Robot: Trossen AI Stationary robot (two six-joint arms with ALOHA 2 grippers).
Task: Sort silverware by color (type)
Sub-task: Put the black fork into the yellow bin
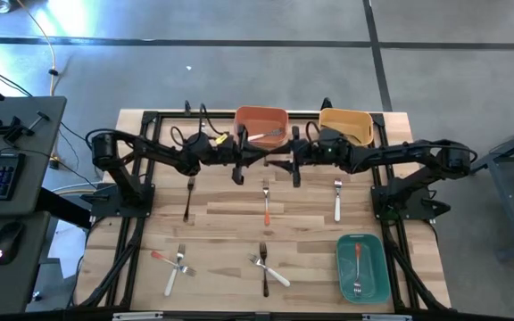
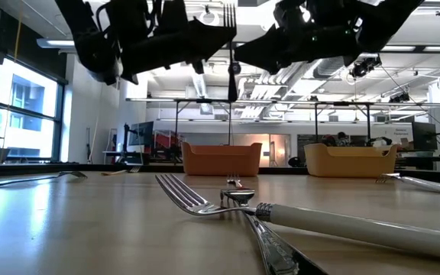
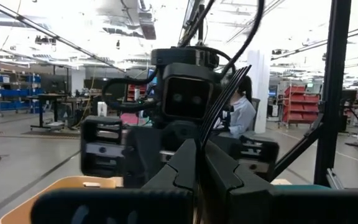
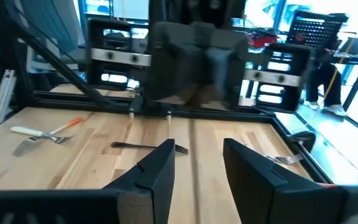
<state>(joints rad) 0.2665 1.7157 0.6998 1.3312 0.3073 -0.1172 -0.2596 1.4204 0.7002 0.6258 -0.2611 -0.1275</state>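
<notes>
We see both arms reaching inward over the far half of the tabletop (image 1: 239, 214), claws facing each other near the middle.

Left claw (image 1: 237, 171) is fully shut on a black fork (image 3: 225, 99): in the left wrist view its fingers (image 3: 185, 168) meet w/ no gap and the fork rises between them, tines up. In the low view that fork (image 2: 231, 53) hangs upright above the tabletop.

Right claw (image 4: 197, 162) is partly open, nothing between its fingers (image 4: 157, 168); it sits just in front of the yellow bin (image 1: 346, 125).

Rest of the silverware lies flat:
- black-handled fork (image 1: 189, 198), left side
- orange-handled fork (image 1: 266, 203), center
- white-handled fork (image 1: 337, 198), right
- orange + white pair crossed (image 1: 175, 264), near left
- black + white pair crossed (image 1: 268, 266), near center
- orange-handled fork (image 1: 357, 266) inside the teal bin (image 1: 377, 287)
- one fork, colour hard to tell, in the orange bin (image 1: 261, 118)

A person (image 3: 238, 112) sits in the room behind.
</notes>
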